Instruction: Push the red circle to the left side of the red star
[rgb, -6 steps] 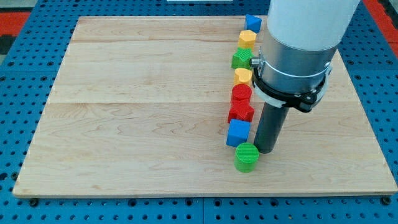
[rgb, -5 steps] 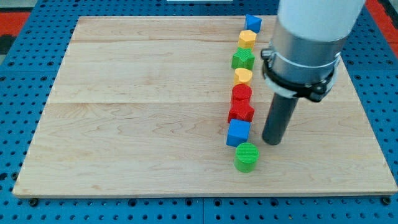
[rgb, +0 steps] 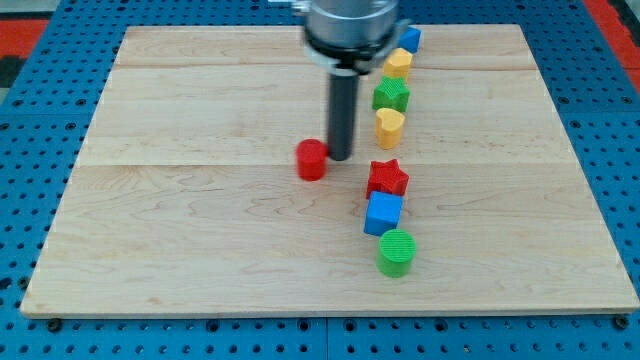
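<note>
The red circle (rgb: 312, 159) stands on the wooden board (rgb: 200, 220), to the left of and slightly above the red star (rgb: 388, 179), with a gap between them. My tip (rgb: 340, 157) is just right of the red circle, touching or nearly touching it, and left of and above the red star. The rod rises straight up from there.
A column of blocks runs down the view's right of centre: blue triangle (rgb: 409, 39) at the top, yellow hexagon (rgb: 399, 63), green star (rgb: 391, 96), yellow heart (rgb: 389, 128), then the red star, a blue cube (rgb: 383, 213) and a green circle (rgb: 397, 252).
The red circle has left the column, pushed to the view's left. My tip went from right of the column, near the blue cube, to left of it beside the red circle.
</note>
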